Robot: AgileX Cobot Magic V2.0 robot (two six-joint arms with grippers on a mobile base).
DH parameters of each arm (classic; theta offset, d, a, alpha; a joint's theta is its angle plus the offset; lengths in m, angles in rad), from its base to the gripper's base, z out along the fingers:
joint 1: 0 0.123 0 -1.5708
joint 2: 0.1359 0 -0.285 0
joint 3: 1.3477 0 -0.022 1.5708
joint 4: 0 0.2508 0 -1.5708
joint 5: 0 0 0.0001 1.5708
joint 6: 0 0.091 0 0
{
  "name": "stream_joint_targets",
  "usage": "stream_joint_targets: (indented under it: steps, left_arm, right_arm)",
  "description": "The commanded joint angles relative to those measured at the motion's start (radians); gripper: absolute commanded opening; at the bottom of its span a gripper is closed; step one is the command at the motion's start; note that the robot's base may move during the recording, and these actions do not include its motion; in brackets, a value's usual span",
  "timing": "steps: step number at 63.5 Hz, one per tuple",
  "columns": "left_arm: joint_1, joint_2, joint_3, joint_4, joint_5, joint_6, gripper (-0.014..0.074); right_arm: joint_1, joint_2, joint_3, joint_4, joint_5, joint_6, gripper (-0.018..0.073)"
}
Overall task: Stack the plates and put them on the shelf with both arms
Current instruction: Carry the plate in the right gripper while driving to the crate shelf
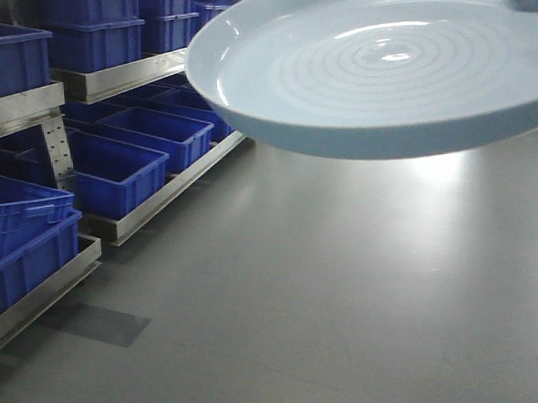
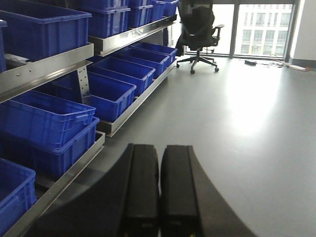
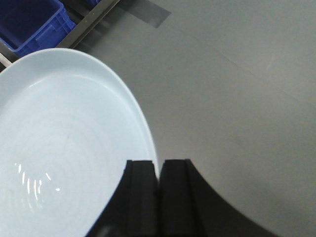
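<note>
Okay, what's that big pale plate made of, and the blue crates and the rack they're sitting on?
The plate looks like glazed ceramic, possibly melamine: glossy, sharp glints. The crates: moulded plastic, dull sheen, ribbed rims. The shelf: brushed steel, grey streaked shine.

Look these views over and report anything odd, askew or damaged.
Nothing is spilled or visibly damaged. One thing stands out: the plate hangs over the floor, pinched only at its rim by the right hand, while the left hand is shut on nothing. One blue crate sits askew on another on the lower shelf.
</note>
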State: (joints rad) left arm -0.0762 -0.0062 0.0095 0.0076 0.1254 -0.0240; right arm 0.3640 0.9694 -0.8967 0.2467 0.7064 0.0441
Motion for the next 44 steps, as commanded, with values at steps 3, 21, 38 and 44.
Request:
stream_joint_targets:
  steps: [3, 21, 38, 44]
  left_arm:
    - [-0.006, -0.019, 0.023, -0.008, -0.086, -0.001, 0.0102]
    - [-0.006, -0.019, 0.023, -0.008, -0.086, -0.001, 0.0102]
    - [-0.006, -0.019, 0.023, -0.008, -0.086, -0.001, 0.0102]
    - [-0.006, -0.019, 0.023, -0.008, -0.086, -0.001, 0.0102]
  right_arm:
    - [0.002, -0.017, -0.028, 0.020, -0.069, -0.004, 0.0056]
    - [0.002, -0.017, -0.028, 0.020, -0.069, -0.004, 0.0056]
    - [0.002, -0.017, -0.028, 0.020, -0.069, -0.004, 0.0056]
    - [0.002, -0.017, -0.028, 0.020, -0.069, -0.004, 0.0056]
